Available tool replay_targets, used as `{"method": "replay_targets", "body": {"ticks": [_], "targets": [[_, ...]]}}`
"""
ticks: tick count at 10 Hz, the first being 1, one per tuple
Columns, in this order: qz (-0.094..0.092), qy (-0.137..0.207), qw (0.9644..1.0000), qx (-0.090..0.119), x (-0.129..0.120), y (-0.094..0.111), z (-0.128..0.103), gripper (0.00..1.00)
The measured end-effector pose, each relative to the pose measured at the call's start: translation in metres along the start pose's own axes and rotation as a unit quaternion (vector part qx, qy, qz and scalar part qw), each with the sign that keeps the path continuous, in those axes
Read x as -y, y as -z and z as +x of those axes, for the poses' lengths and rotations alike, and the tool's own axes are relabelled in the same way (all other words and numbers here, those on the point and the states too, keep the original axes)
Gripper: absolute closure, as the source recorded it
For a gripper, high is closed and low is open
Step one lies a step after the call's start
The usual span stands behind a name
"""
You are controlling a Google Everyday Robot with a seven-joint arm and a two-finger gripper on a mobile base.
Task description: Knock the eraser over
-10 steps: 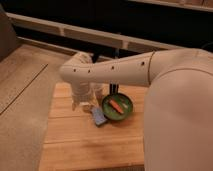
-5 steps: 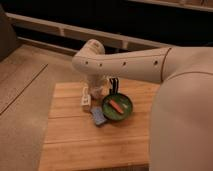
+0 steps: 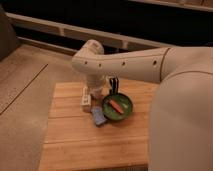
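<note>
Nearest to the camera is the bare front part of the light wooden slatted table. The round dark green bowl stands further back on it and serves here as the landmark. A small orange-red oblong piece lies inside the bowl. A flat blue-grey block, maybe a sponge, lies at the near-left side of the bowl and seems to touch its wall.

Left of the bowl, just beside it, is the white rectangular eraser. I cannot tell for sure if it stands on its end or lies already flat.

Just behind the bowl, at its far-left rim, hangs the dark gripper, well above the table. It holds nothing that I can see, and I cannot tell if it is wide or narrow. I think it must still come down before a sideways push can reach the eraser.

The thick white arm reaches above it from the right. Far behind the bowl runs a pale rail.
</note>
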Motion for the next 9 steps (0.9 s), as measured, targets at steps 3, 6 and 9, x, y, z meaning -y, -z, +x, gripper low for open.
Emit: {"method": "replay_targets", "body": {"ticks": [3, 6, 9], "targets": [[0.088, -0.017, 0.9944, -0.057, 0.08, -0.036, 0.018, 0.35], [0.109, 0.018, 0.99, -0.088, 0.1, -0.076, 0.014, 0.35], [0.09, 0.069, 0.9899, -0.085, 0.092, -0.101, -0.008, 0.35]]}}
